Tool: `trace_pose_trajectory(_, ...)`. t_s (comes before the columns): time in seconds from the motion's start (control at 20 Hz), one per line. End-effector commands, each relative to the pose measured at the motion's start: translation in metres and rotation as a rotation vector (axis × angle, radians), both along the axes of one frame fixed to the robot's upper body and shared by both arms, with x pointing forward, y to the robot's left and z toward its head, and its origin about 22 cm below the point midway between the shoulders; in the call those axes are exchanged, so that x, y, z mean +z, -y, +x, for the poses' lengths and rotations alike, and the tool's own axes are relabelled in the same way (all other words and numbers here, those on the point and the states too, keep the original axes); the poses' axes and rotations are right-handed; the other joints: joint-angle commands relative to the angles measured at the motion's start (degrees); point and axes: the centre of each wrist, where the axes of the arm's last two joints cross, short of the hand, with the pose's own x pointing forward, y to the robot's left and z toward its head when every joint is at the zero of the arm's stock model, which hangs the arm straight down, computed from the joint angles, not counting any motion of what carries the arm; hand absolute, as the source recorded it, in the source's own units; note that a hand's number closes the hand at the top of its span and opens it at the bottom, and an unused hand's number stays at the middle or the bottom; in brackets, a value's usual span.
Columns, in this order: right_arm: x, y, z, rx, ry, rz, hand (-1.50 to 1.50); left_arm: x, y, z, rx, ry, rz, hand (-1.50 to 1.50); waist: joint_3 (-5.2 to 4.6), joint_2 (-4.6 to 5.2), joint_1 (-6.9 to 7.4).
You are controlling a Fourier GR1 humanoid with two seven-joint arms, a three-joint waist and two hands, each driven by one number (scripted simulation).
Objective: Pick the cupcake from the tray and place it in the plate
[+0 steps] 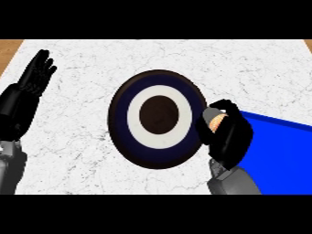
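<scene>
The small orange-frosted cupcake [216,120] is held in the curled fingers [220,109] of the black right hand [227,132], at the right rim of the round dark plate with blue and white rings [121,114], beside the blue tray [287,151]. It should be carried over the plate's centre, kept upright, and lowered before release. On the white marble counter [253,68], the black left hand [35,80] is rested at far left, fingers straight.

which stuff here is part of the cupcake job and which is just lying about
Part of the job:
- cupcake, held in the right hand beside the plate's right rim
- plate, with dark rim and blue and white rings
- blue tray at the right

Not in use:
- left hand, resting open at the left, fingers up
- marble counter; nothing else lies on it
</scene>
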Motion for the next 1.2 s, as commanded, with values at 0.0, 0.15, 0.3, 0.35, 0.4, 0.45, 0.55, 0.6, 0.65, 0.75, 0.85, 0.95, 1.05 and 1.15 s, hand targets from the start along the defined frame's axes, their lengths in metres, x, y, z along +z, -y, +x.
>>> trace_pose_trajectory(0.0,0.033,-0.032,0.026,-0.124,-0.069,-0.016,1.5,0.016,0.006,0.006,-0.028,0.006,-0.016,0.0,0.2,-0.02,1.13)
trace_pose_trajectory(0.15,0.031,-0.041,0.048,-0.152,-0.087,0.067,1.5,0.004,0.018,0.011,-0.042,-0.004,-0.017,0.0,0.34,0.62,1.96)
trace_pose_trajectory(0.3,0.034,-0.041,0.06,-0.183,-0.083,0.113,-1.5,0.01,0.008,0.014,-0.053,0.001,0.001,0.0,0.36,0.66,2.29)
trace_pose_trajectory(0.35,0.028,-0.041,0.06,-0.167,-0.078,0.137,-1.5,0.007,0.016,0.018,-0.048,0.01,-0.021,0.0,0.38,0.83,2.06)
trace_pose_trajectory(0.4,0.03,-0.043,0.062,-0.158,-0.102,0.161,-1.5,0.017,0.014,0.013,-0.046,0.019,0.002,0.0,0.44,0.57,2.83)
trace_pose_trajectory(0.45,0.046,-0.047,0.077,-0.118,-0.064,0.164,-1.5,0.004,0.02,0.019,-0.053,0.009,-0.027,0.0,0.39,1.08,2.8)
trace_pose_trajectory(0.55,0.044,-0.054,0.076,-0.085,-0.031,0.196,-1.5,0.005,0.027,0.016,-0.058,0.01,-0.001,0.0,0.41,0.78,2.85)
trace_pose_trajectory(0.6,0.048,-0.054,0.079,-0.083,0.015,0.222,-1.5,0.004,0.021,0.019,-0.065,0.02,-0.005,0.0,0.39,1.02,3.25)
trace_pose_trajectory(0.65,0.048,-0.052,0.086,-0.072,0.063,0.207,-1.5,0.012,0.011,0.023,-0.04,0.004,-0.005,0.0,0.4,0.94,2.72)
trace_pose_trajectory(0.75,0.054,-0.052,0.089,-0.067,0.141,0.216,-1.5,0.005,0.014,0.019,-0.038,0.007,0.003,0.0,0.37,0.7,2.49)
trace_pose_trajectory(0.85,0.059,-0.05,0.092,-0.074,0.218,0.235,-1.5,0.0,0.009,0.018,-0.037,-0.005,-0.023,0.0,0.34,0.49,2.53)
trace_pose_trajectory(0.95,0.055,-0.04,0.096,-0.089,0.301,0.247,-1.5,0.004,0.01,0.016,-0.036,0.008,-0.002,0.0,0.39,0.36,2.02)
trace_pose_trajectory(1.05,0.059,-0.042,0.094,-0.07,0.345,0.324,-1.5,-0.002,0.013,0.016,-0.043,0.006,-0.006,0.0,0.42,0.65,2.67)
trace_pose_trajectory(1.15,0.061,-0.041,0.091,-0.062,0.404,0.351,-1.5,0.004,0.009,0.018,-0.03,0.008,-0.012,0.0,0.41,0.27,1.88)
